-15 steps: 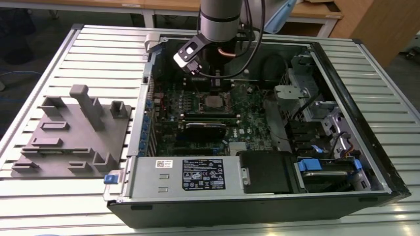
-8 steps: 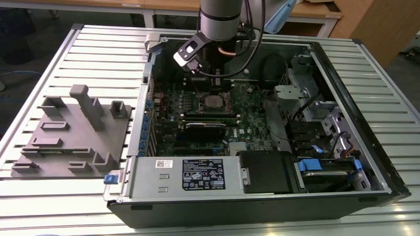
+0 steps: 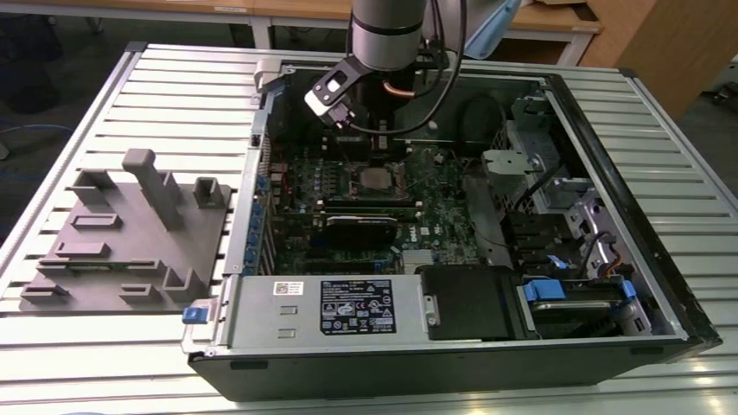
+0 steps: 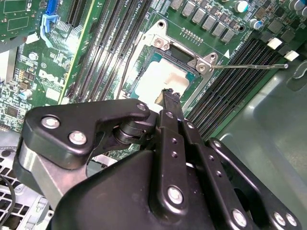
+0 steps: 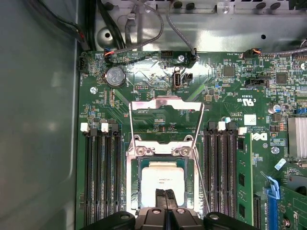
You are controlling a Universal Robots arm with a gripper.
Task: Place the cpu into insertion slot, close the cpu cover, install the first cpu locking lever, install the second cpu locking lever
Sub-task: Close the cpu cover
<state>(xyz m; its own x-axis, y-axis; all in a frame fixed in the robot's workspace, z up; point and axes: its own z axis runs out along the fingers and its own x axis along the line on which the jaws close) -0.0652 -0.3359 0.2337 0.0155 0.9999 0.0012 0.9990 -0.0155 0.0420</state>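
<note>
The cpu (image 5: 163, 173) lies flat in the insertion slot (image 5: 135, 165), its silvery top facing up; it shows too in the second wrist view (image 4: 160, 76) and in the exterior view (image 3: 375, 179). The cpu cover (image 5: 166, 106) stands swung open behind the slot, hinged at the slot's far edge. Thin wire locking levers (image 5: 201, 177) are unlatched; one lever (image 4: 249, 66) sticks out sideways over the board. My gripper (image 5: 166, 195) is shut with nothing between its fingers. Its tip (image 4: 170, 95) hangs right over the chip's near edge, touching or just above it.
Long black memory slots (image 5: 100, 177) flank the socket on both sides (image 5: 220, 172). The board sits deep in an open computer case (image 3: 600, 130) with a power supply (image 3: 346, 307) at the front and a black card (image 3: 358, 226) nearby. A grey fixture (image 3: 127, 233) lies on the table.
</note>
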